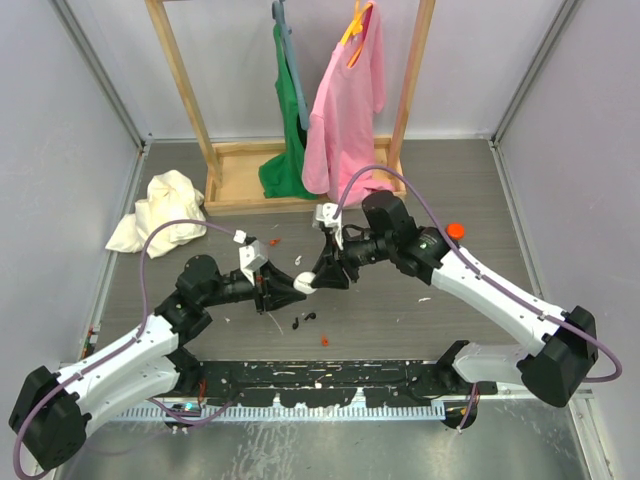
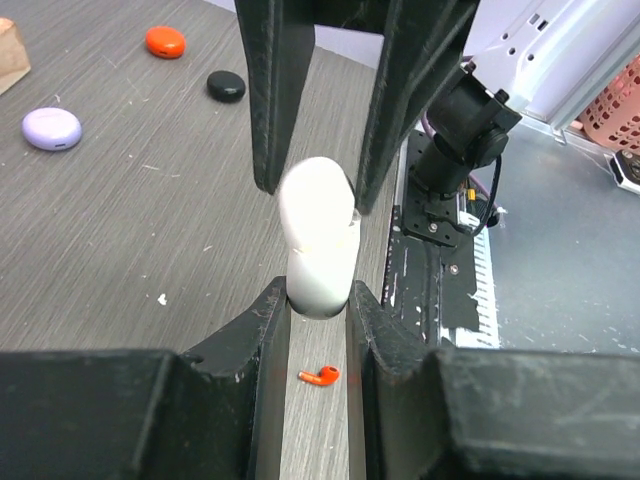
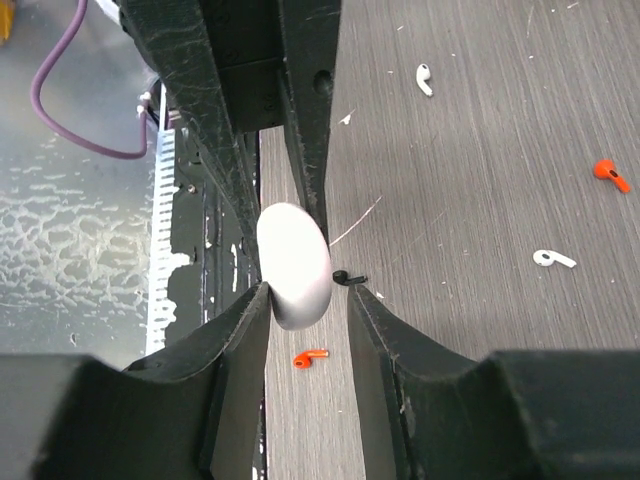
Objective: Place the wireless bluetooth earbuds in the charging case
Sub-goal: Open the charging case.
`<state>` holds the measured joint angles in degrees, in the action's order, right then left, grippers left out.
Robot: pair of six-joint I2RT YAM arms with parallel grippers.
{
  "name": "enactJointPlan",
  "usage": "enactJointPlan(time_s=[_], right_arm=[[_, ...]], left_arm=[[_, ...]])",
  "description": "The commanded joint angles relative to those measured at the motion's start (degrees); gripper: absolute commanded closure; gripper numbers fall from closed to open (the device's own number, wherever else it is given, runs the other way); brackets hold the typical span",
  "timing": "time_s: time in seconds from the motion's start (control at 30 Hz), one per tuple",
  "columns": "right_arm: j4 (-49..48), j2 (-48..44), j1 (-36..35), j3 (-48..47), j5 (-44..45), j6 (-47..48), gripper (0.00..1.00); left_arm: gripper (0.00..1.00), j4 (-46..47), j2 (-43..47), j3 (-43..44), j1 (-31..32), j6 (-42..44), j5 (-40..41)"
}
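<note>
A white charging case (image 2: 318, 250) hangs above the table, and my left gripper (image 2: 318, 300) is shut on its lower end. From the opposite side my right gripper (image 3: 305, 290) straddles the case's (image 3: 292, 265) rounded lid end. One of its fingers (image 3: 240, 320) touches the case. The other stands off with a gap, so it is open. In the top view both grippers meet at the case (image 1: 306, 283) in mid-table. On the table below lie an orange earbud (image 3: 310, 357), two black earbuds (image 3: 349, 277) and two white earbuds (image 3: 424, 78) (image 3: 553, 259).
A second orange earbud (image 3: 607, 172) lies further out. A purple case (image 2: 52, 128), an orange case (image 2: 165, 41) and a black case (image 2: 226, 86) sit on the table. At the back stand a wooden clothes rack (image 1: 235, 165) with garments and a white cloth (image 1: 160, 210).
</note>
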<state>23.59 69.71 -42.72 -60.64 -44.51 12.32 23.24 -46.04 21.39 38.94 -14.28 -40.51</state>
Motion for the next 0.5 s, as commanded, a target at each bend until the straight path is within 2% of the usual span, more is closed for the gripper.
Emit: enactJointPlan(time_s=[0.0,0.27,0.47], right_arm=[[-5.6,-1.65,2.16,-2.53,1.97,-3.58,0.58],[-10.09,-1.66,5.24,-1.22,1.48,-9.73,0.57],[-20.01,-6.87,7.05,5.48,1.89,-15.43,0.47]], left_arm=[[1.0,0.43,0.79,0.14,0.2,1.37,-2.21],[1.0,1.41,1.29,-0.31,0.24,0.59,-0.51],[1.0,4.55,2.54,-2.5,0.26,-0.81,5.78]])
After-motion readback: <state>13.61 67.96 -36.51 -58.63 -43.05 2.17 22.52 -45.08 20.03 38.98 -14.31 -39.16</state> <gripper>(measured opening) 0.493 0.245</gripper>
